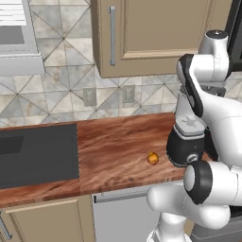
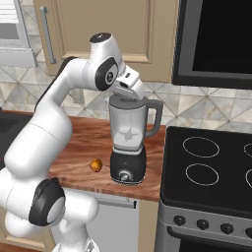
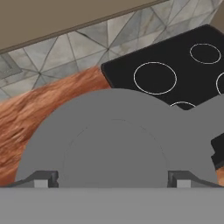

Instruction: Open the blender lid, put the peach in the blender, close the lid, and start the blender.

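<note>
Right base view, one blender [image 2: 128, 147], one peach [image 2: 96, 165], gripper [image 3: 113, 178] wide over lid [image 3: 118, 135]

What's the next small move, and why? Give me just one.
Probably ease the hand down and close the fingers on the blender lid. The lid still sits on the blender, the fingertips stand spread just above it, and the peach waits on the counter beside the base.

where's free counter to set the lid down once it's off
The widest bare wood lies between the dark sink and the peach, back to the tiled wall. It is crowded around the blender, with the stove right beside it.
</note>
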Controlling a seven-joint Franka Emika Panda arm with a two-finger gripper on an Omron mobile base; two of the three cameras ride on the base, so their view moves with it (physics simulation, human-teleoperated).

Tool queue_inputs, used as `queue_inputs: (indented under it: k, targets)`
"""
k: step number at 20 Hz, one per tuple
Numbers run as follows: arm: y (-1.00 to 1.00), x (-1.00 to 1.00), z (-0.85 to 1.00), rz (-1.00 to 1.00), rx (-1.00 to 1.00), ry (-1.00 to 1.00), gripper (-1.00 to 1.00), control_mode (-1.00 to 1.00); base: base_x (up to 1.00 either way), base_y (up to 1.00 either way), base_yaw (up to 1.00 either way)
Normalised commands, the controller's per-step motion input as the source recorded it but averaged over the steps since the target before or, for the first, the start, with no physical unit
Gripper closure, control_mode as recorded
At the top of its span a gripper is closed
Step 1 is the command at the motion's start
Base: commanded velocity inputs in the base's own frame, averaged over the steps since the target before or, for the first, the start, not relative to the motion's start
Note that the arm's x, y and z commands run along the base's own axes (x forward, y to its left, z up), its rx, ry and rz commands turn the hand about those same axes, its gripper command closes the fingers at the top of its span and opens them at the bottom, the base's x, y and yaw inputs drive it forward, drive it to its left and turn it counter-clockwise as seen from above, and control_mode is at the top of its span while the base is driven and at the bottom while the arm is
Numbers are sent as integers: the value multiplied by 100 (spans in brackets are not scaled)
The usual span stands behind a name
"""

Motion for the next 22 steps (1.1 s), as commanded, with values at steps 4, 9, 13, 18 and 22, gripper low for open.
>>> queue_inputs:
  k: [4, 9, 13, 18, 22]
  targets:
    - [0, -9, -45, 0, 0, 2, 100, -100, 0, 0, 0]
    - [0, -1, -24, 5, 0, 5, 100, -100, 0, 0, 0]
    - [0, 0, -1, 1, 2, 1, 100, -100, 0, 0, 0]
    - [0, -26, 51, 0, 0, -5, 100, -100, 0, 0, 0]
    - [0, -49, 75, 0, 0, -14, 100, -100, 0, 0, 0]
